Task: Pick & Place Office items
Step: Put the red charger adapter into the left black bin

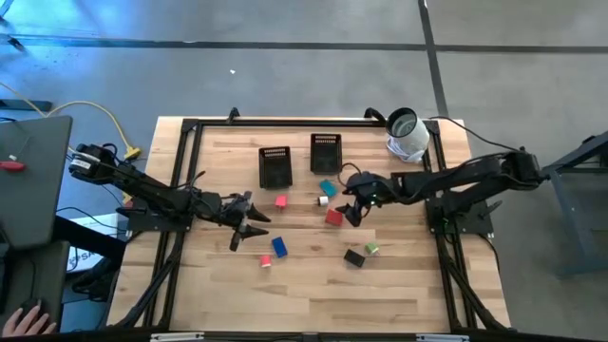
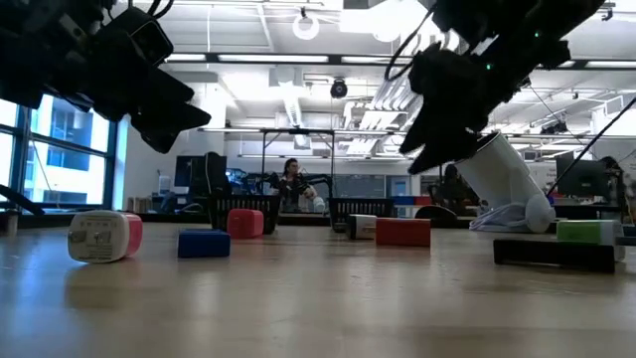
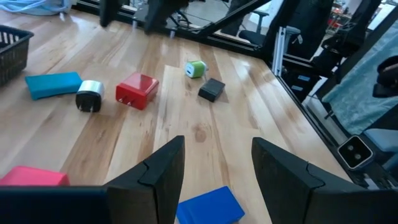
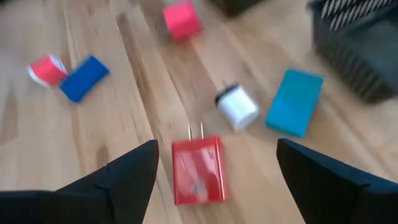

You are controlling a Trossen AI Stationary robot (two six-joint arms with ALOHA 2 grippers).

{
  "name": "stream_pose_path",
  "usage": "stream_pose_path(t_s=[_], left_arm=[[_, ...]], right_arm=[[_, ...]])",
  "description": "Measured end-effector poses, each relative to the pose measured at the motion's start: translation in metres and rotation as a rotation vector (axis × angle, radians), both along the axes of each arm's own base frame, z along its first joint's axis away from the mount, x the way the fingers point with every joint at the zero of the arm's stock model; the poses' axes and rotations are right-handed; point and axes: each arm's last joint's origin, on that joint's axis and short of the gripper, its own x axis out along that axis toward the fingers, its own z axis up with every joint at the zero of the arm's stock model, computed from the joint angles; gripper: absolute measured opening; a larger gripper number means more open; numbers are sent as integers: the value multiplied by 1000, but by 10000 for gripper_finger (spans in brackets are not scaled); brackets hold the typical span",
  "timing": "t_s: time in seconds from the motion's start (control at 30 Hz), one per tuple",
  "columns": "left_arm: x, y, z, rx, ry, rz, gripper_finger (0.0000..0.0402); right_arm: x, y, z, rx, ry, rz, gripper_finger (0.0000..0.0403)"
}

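Small blocky office items lie flat on the wooden table: a teal block (image 1: 328, 187), a white plug (image 1: 323, 200), a red charger (image 1: 333, 217), a pink block (image 1: 281, 201), a blue block (image 1: 279, 246), a red-and-white piece (image 1: 266, 260), a black block (image 1: 354, 257) and a green piece (image 1: 371, 249). My left gripper (image 1: 249, 224) hangs open above the table just short of the blue block (image 3: 208, 206). My right gripper (image 1: 351, 209) is open and hovers over the red charger (image 4: 199, 169), which shows between its fingers. Neither gripper touches anything.
Two black mesh trays (image 1: 275, 166) (image 1: 326, 152) stand at the table's far middle. A white cylinder (image 1: 407, 133) lies at the far right corner. The black frame rails (image 1: 190, 125) run along the table's edges. Bare wood shows along the near edge.
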Motion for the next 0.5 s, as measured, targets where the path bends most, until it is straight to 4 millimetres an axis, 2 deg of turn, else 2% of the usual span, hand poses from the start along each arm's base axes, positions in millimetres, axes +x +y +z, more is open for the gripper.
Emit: stream_pose_path(t_s=[0.2,0.5], left_arm=[[0,1,-2,5,24,4,181],[-1,1,-3,8,35,3,181]], right_arm=[[7,3,-16,90,42,52,314],[9,13,-14,124,17,93,314]])
